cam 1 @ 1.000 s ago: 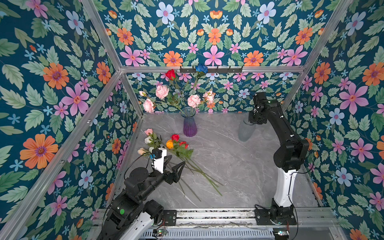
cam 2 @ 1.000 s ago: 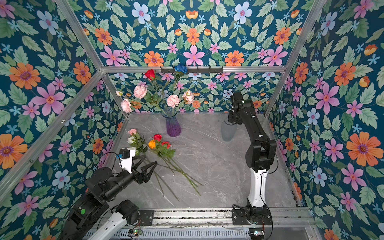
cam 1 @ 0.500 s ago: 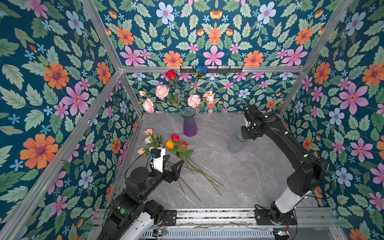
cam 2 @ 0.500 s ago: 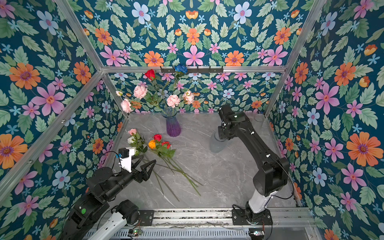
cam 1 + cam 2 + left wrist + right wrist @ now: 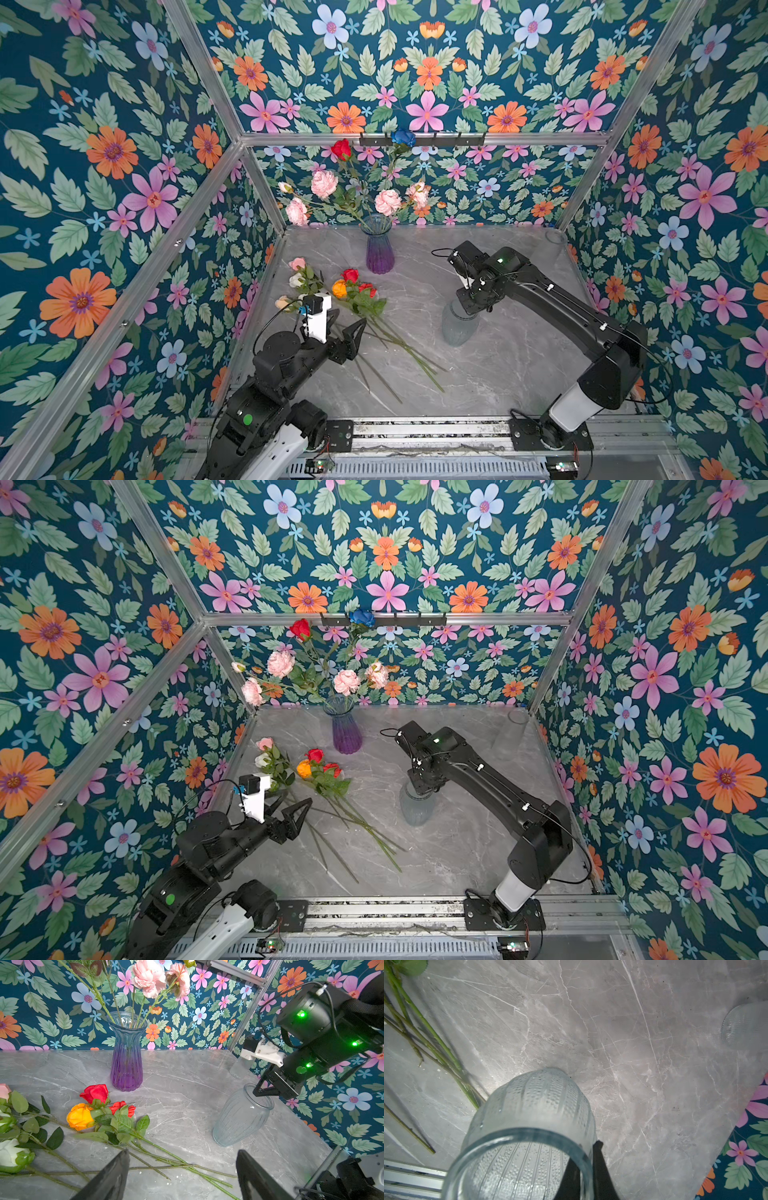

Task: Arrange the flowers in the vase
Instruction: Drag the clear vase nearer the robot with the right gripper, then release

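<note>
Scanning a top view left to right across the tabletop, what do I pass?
Orange rose → purple vase → clear vase → corner glass.

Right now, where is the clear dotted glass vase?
In both top views the clear dotted glass vase is tilted right of centre, its rim pinched by the right gripper, right of the loose flowers.

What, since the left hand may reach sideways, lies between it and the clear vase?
Loose green flower stems lie between the left hand and clear vase, in both top views.
</note>
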`<state>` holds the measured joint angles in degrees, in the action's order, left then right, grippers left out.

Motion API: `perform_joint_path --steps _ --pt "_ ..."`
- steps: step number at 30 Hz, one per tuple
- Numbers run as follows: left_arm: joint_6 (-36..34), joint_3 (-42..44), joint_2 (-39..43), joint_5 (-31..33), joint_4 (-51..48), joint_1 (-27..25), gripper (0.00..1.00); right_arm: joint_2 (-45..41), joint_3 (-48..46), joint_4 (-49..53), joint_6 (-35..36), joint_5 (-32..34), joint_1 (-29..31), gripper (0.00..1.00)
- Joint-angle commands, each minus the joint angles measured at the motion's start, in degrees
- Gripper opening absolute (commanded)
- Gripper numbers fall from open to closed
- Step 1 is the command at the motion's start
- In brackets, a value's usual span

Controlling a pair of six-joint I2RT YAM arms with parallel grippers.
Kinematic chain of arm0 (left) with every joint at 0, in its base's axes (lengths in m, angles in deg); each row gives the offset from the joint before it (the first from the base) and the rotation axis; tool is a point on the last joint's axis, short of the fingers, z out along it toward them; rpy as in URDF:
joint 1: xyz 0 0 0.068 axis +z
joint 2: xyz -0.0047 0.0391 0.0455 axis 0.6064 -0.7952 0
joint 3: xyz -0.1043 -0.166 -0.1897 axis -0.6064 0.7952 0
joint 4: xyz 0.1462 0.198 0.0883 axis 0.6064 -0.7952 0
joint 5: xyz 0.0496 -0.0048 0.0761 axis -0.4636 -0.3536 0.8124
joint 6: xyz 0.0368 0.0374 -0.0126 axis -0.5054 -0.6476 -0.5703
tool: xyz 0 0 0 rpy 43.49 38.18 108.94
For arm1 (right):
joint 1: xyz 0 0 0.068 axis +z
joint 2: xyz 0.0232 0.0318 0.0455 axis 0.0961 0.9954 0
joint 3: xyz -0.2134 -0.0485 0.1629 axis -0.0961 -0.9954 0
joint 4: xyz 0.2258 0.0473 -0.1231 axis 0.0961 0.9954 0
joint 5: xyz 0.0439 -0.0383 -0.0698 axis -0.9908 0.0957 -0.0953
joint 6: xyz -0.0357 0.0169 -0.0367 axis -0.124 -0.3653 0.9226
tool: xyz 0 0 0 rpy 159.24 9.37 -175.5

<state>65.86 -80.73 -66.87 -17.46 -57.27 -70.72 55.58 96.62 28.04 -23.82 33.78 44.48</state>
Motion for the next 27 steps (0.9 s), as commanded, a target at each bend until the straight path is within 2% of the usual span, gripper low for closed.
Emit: perform_joint_path --steps 1,2,4,9,11,13,15,17,19,22,24,27 --pt "0.0 -0.13 -0.25 0.6 0.3 0.08 0.83 0.1 0.1 -1.3 0.04 1.2 0.11 0.3" --pt "0.04 -0.12 -0.31 0.68 0.34 0.08 0.83 -0.08 0.34 -1.38 0.09 0.92 0.14 0.4" --pt "0.09 -0.12 -0.56 0.86 0.3 0.07 0.83 -0.85 1.03 -1.31 0.22 -0.44 0.09 0.49" --pt "2.63 -1.21 -4.59 3.51 0.25 0.08 0.84 -7.2 2.48 -2.29 -0.06 -6.4 0.15 0.55" --pt "10.12 -1.83 -9.0 7.63 -0.77 0.03 0.85 -11.85 1.64 -3.06 -1.11 -8.35 -0.01 0.57" --pt "14.13 -1.23 -15.19 5.07 0.35 0.08 0.85 -17.07 -0.95 -4.76 -2.61 -9.21 -0.45 0.61" --pt "17.18 -0.24 -21.98 4.34 1.0 0.16 0.84 -22.86 -5.32 -6.83 -4.99 -12.67 -3.32 0.61" --pt "18.94 1.63 -27.13 5.68 2.71 0.44 0.84 -29.94 -12.26 -9.93 -7.92 -19.13 -9.31 0.61" --pt "21.49 3.35 -29.73 8.0 3.84 1.83 0.84 -36.85 -19.56 -12.8 -10.08 -25.08 -15.91 0.61" --pt "25.37 4.97 -31.78 10.08 3.77 6.84 0.83 -45.5 -30.56 -15.47 -12.17 -31.44 -25.7 0.6" --pt "26.02 5.73 -32.85 8.23 4.44 11.55 0.81 -49.28 -37.77 -17.68 -13.6 -34.29 -28.57 0.6" --pt "26.09 5.67 -35.7 7.94 5.21 17.15 0.76 -52.68 -48.76 -23.38 -16.93 -37.75 -28.68 0.61"
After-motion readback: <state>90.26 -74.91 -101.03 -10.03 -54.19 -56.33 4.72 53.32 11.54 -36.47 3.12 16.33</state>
